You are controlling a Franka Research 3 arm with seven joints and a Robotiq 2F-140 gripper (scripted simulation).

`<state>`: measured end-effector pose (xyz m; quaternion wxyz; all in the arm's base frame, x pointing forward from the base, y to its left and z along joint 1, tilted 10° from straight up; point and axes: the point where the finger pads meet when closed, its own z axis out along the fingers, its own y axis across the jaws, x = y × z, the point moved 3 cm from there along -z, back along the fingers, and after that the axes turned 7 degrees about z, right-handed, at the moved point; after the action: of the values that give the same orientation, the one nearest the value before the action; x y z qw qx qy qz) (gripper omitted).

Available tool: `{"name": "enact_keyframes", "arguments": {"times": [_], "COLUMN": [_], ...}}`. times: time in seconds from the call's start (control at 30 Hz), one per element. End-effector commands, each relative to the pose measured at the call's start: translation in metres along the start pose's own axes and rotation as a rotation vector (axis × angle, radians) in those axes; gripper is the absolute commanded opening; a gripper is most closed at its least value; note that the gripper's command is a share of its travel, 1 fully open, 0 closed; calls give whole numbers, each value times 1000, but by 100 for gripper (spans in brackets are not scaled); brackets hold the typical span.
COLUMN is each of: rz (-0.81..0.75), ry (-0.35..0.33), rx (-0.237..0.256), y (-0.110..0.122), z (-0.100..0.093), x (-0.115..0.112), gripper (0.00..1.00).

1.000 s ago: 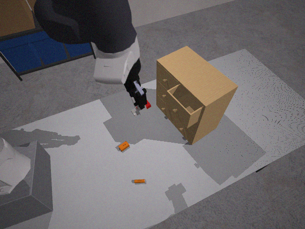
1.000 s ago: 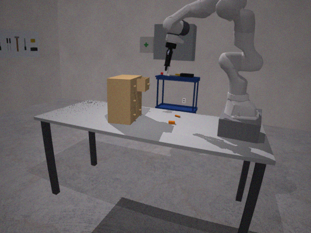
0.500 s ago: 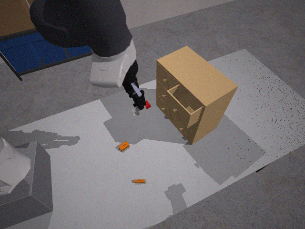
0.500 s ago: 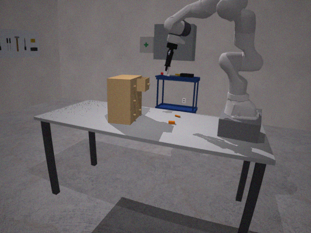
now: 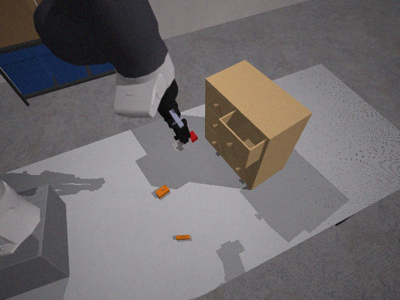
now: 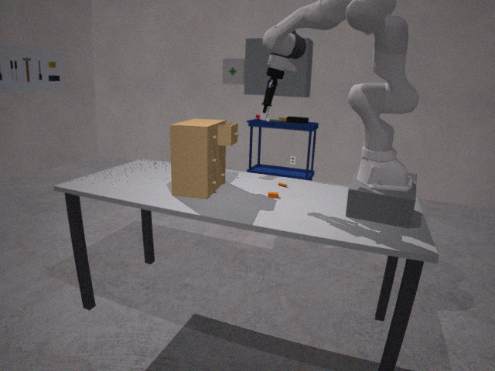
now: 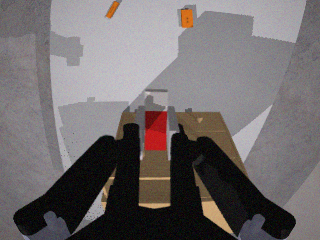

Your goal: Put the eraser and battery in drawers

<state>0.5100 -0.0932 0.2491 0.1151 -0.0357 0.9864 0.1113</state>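
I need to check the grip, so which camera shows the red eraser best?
The wrist view: the red eraser fills the gap between the gripper fingers. The top view shows it small beside the fingertips; the exterior view shows only a red speck.

Red eraser (image 5: 194, 136) pinched aloft in end effector (image 5: 186, 138). Orange AA battery (image 5: 183, 237) flat on tabletop (image 5: 106, 225). Wooden chest (image 5: 258, 106) upright, top-right drawer (image 5: 247, 139) pulled out.

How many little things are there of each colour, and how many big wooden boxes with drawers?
Red: 1, the eraser gripped in the jaws, up in the air
Orange: 2, a chunky block and a thin stick, both lying on the table
Wooden chest: 1
Total: 4
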Motion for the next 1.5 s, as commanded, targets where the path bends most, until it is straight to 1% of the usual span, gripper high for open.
{"name": "enact_keyframes", "arguments": {"times": [0.0, 0.5, 0.53, 1.17, 1.2, 1.47], "rz": [-23, -23, -23, -23, -23, -23], "ry": [-39, -39, -95, -95, -156, -156], "rx": [-2, -2, -10, -10, -18, -18], "y": [0, 0, -1, -1, -1, -1], "z": [-1, -1, 0, 0, 1, 1], "x": [-1, -1, 2, 2, 6, 6], "gripper": [11, 11, 11, 11, 11, 11]}}
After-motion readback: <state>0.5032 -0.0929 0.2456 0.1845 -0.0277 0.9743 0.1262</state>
